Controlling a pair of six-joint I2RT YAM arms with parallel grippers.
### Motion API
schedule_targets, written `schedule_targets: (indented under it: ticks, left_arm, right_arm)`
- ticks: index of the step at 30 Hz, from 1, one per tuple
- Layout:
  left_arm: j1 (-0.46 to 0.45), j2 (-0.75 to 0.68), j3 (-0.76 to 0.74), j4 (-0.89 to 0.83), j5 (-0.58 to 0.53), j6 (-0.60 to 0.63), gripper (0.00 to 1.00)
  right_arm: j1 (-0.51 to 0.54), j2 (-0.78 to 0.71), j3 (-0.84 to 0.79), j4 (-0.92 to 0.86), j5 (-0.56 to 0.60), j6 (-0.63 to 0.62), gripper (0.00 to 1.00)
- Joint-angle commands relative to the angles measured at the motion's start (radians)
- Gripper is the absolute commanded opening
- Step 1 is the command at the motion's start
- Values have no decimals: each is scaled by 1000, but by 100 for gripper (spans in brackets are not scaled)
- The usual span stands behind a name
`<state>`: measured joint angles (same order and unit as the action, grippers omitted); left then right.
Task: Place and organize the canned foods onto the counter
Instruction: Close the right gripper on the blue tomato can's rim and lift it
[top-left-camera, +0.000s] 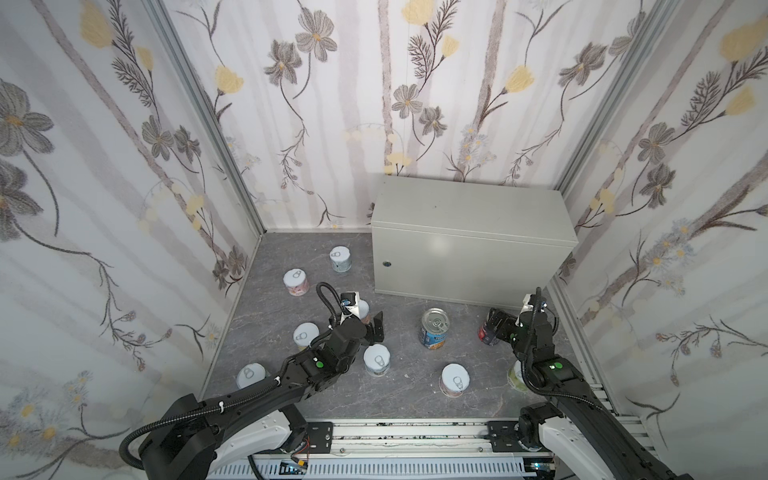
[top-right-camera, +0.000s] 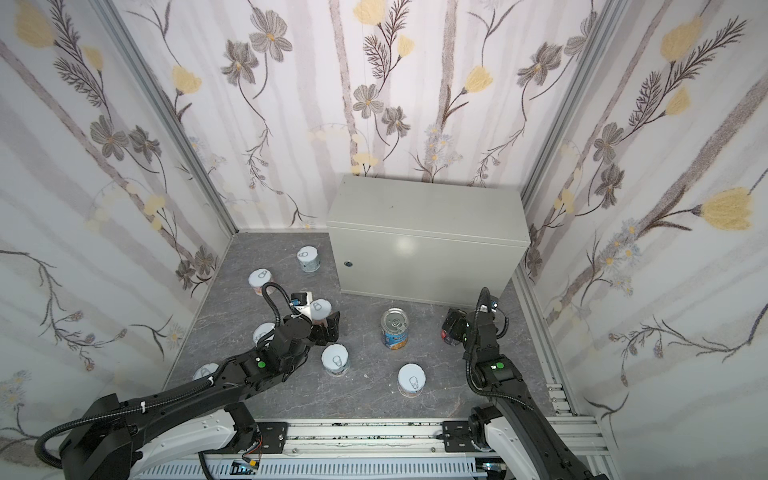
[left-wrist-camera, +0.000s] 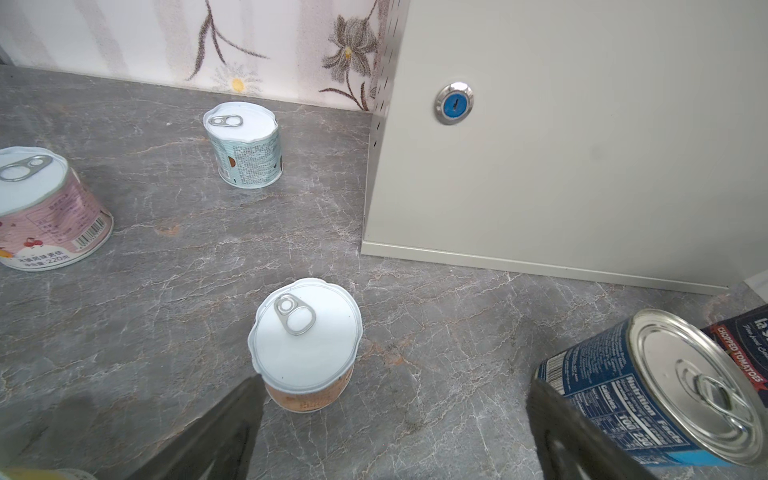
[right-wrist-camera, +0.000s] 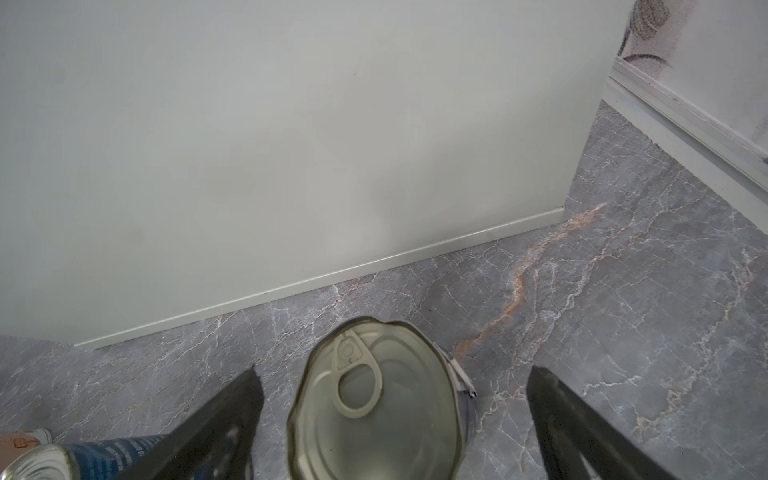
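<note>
Navy can (right-wrist-camera: 376, 411) inside your wide-open right hand (right-wrist-camera: 395, 372), set for grasp; left hand (left-wrist-camera: 395, 382) open, empty, by orange can (left-wrist-camera: 305, 332).

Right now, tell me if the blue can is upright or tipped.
Upright: the blue can stands on its base, pull-tab lid facing up, in both top views.

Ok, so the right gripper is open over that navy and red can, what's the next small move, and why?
Probably close the right gripper on the navy-and-red can: its open fingers flank the upright can, which stands on the floor in front of the counter, not on it.
</note>
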<state>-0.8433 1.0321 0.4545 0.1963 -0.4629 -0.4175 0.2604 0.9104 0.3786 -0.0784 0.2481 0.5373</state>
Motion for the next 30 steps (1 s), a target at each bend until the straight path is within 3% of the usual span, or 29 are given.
schedule_targets:
  ticks: [1, 11, 30]
  left_arm:
    - [1, 11, 0, 54, -4, 14, 100]
    - [4, 33, -24, 97, -4, 17, 100]
    - [32, 50, -60, 137, 19, 17, 100]
  right_arm:
    - [16, 24, 21, 54, 53, -1, 100]
    - [72, 144, 53, 69, 117, 30, 100]
    - [85, 296, 12, 183, 170, 65, 100]
